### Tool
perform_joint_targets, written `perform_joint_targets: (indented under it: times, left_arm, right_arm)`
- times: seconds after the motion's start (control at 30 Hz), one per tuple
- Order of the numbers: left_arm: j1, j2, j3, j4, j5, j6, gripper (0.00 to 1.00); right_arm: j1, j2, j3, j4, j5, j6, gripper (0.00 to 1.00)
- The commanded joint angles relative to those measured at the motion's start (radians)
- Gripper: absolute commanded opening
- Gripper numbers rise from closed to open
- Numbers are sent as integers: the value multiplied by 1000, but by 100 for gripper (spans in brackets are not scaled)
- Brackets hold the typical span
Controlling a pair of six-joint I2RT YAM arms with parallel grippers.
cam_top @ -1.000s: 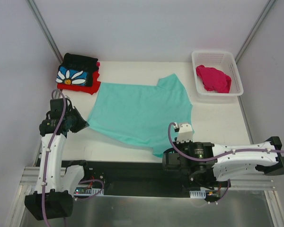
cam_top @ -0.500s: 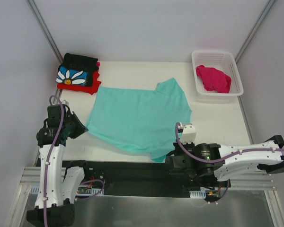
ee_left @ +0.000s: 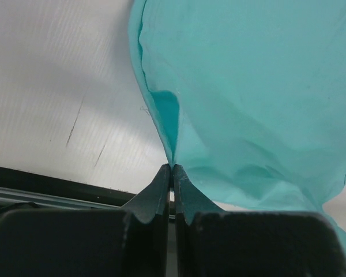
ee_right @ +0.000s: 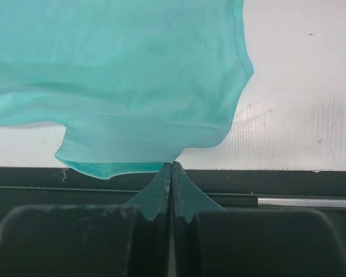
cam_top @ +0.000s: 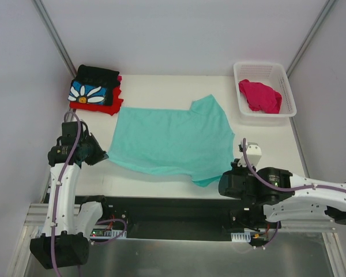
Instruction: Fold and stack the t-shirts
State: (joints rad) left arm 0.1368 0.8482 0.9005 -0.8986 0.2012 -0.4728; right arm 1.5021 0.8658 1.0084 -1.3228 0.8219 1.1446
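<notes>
the mint-teal t-shirt (cam_top: 173,138) is plain, lying on the white table (cam_top: 161,86). at the table's far left corner, a black t-shirt (cam_top: 95,75) shows a white daisy with a yellow centre on blue, over a red t-shirt (cam_top: 114,107). a plain magenta-pink t-shirt (cam_top: 259,96) lies in the white lattice basket (cam_top: 259,70) at the far right corner.

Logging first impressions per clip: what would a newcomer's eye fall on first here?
The mint-teal t-shirt spread across the table, its near corners pinched by the shut left gripper and right gripper. Then the daisy-print shirt folded atop a red shirt at far left, and a magenta shirt in the white basket at far right.
</notes>
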Motion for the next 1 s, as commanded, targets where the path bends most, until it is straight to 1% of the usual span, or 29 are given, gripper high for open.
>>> perform_joint_targets:
  times: [0.0,0.07,0.2,0.37,0.6,0.73,0.97]
  left_arm:
    - [-6,26,12,30,-16,-16,0]
    - [-6,41,14,38,-20,-17,0]
    - [-5,66,23,49,-29,-15,0]
    - [-6,98,23,67,-25,-18,0]
    - [-6,140,49,92,-17,-27,0]
    - [-3,164,70,99,-16,-30,0]
    - [-6,203,83,118,-6,-35,0]
  right_arm:
    - [-49,-7,-7,-334,63,-65,1]
    - [-81,-4,-21,-334,68,-82,1]
    - [-105,-10,-21,-325,79,-100,1]
    - [-174,-14,-16,-302,80,-131,1]
    - [-266,16,1,-199,77,-267,1]
    - [-331,45,30,-112,66,-383,1]
    - [-398,96,55,0,31,-514,1]
